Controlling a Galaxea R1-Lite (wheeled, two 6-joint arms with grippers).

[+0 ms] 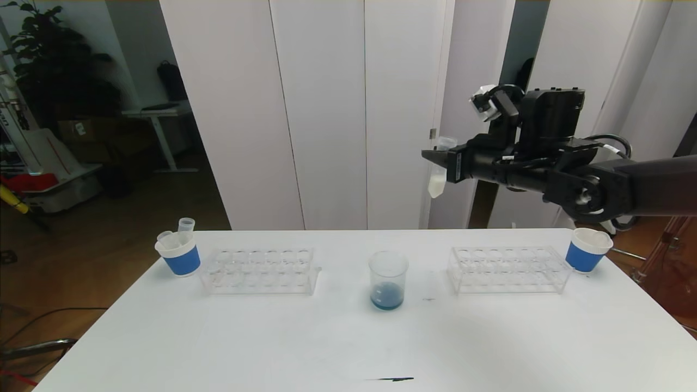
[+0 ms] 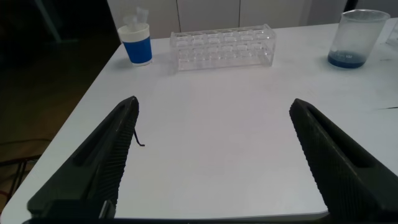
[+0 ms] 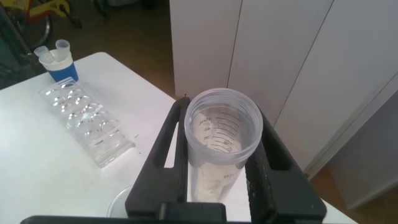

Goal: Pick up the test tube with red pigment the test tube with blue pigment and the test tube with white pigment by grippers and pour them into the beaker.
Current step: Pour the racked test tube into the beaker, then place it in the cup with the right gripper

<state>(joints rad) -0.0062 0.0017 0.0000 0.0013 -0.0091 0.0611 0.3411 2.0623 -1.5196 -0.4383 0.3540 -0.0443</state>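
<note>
My right gripper (image 1: 438, 160) is raised high above the table, to the right of the beaker (image 1: 388, 280). It is shut on the test tube with white pigment (image 1: 440, 166), which hangs upright with its open mouth up (image 3: 221, 143) and whitish liquid at the bottom. The clear beaker stands mid-table with blue liquid in its base, and it also shows in the left wrist view (image 2: 356, 38). My left gripper (image 2: 214, 104) is open and empty, low over the table's near left part. The test tube with red pigment and the test tube with blue pigment are out of view.
Two empty clear racks (image 1: 258, 270) (image 1: 509, 268) flank the beaker. A blue-banded paper cup (image 1: 178, 254) at the far left holds clear tubes with no visible liquid. Another such cup (image 1: 587, 249) stands at the far right. A thin dark mark (image 1: 392, 379) lies near the front edge.
</note>
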